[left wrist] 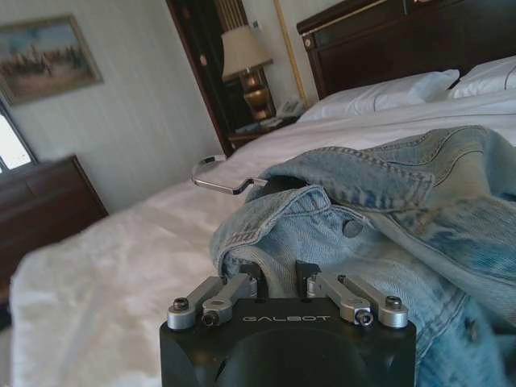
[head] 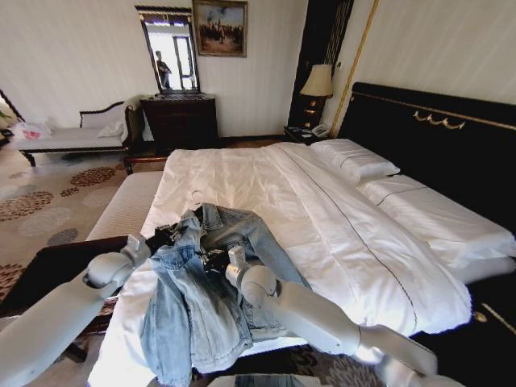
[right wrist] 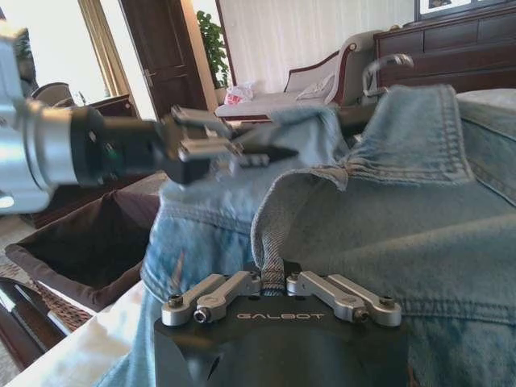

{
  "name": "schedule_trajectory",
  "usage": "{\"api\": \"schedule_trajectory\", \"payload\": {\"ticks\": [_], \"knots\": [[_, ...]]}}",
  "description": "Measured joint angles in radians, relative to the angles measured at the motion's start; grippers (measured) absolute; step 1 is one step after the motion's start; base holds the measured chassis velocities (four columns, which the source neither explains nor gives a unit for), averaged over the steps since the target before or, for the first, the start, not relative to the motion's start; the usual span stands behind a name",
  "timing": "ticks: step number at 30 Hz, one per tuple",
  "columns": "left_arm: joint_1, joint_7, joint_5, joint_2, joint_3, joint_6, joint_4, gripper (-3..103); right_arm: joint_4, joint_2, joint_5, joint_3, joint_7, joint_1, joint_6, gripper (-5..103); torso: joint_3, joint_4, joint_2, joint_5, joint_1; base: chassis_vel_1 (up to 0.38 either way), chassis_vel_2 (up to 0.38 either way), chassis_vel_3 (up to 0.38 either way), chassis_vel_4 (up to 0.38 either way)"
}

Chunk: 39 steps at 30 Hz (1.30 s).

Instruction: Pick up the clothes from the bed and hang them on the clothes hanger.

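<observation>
Jacket [head: 205, 298] is up off the bed [head: 322, 218] at its foot, hanger [left wrist: 230, 184] already in the collar, my left gripper [left wrist: 278, 280] and right gripper [right wrist: 274, 274] both clamping denim, sleeves and front not yet straightened.
</observation>
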Motion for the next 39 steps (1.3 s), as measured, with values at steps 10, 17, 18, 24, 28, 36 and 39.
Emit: {"api": "schedule_trajectory", "payload": {"ticks": [10,17,18,24,28,36,39], "knots": [[0.008,-0.016,0.05,0.052,-0.046,-0.054,-0.032,21,-0.018,0.015,-0.057,0.044,0.001,-0.039,0.009,5,0.0,0.0001,0.0,0.0,0.0,0.0,0.0,0.0,0.0],[0.039,-0.029,0.134,0.064,-0.085,-0.12,-0.069,21,-0.038,0.031,-0.092,0.053,-0.005,-0.06,0.016,19,0.0,0.0,0.0,-0.0001,0.0,0.0,0.0,0.0,0.0],[0.049,-0.031,0.142,0.072,-0.099,-0.131,-0.079,21,-0.039,0.034,-0.1,0.053,-0.007,-0.063,0.017,24,0.0,0.0,0.0,-0.0001,0.0,0.0,0.0,0.0,0.0],[0.059,-0.044,0.152,0.099,-0.141,-0.158,-0.095,21,-0.037,0.039,-0.155,0.056,-0.014,-0.065,0.021,46,0.0,0.0002,0.0,0.0,0.0,0.0,0.0,0.0,0.0],[0.081,-0.051,0.159,0.103,-0.158,-0.164,-0.117,21,-0.018,0.03,-0.182,0.078,-0.015,-0.087,0.028,61,0.0,0.0002,0.0,0.0002,0.0,0.0,0.0,0.0,0.0],[0.089,-0.062,0.198,0.095,-0.146,-0.174,-0.127,21,0.037,-0.025,-0.235,0.139,-0.024,-0.126,0.047,89,0.0,0.0001,0.0,0.0002,0.0,0.0,0.0,0.0,0.0],[0.086,-0.063,0.209,0.095,-0.128,-0.176,-0.122,21,0.055,-0.052,-0.231,0.166,-0.024,-0.134,0.051,97,0.0,-0.0001,0.0,0.0003,0.0,0.0,0.0,0.0,0.0]]}}
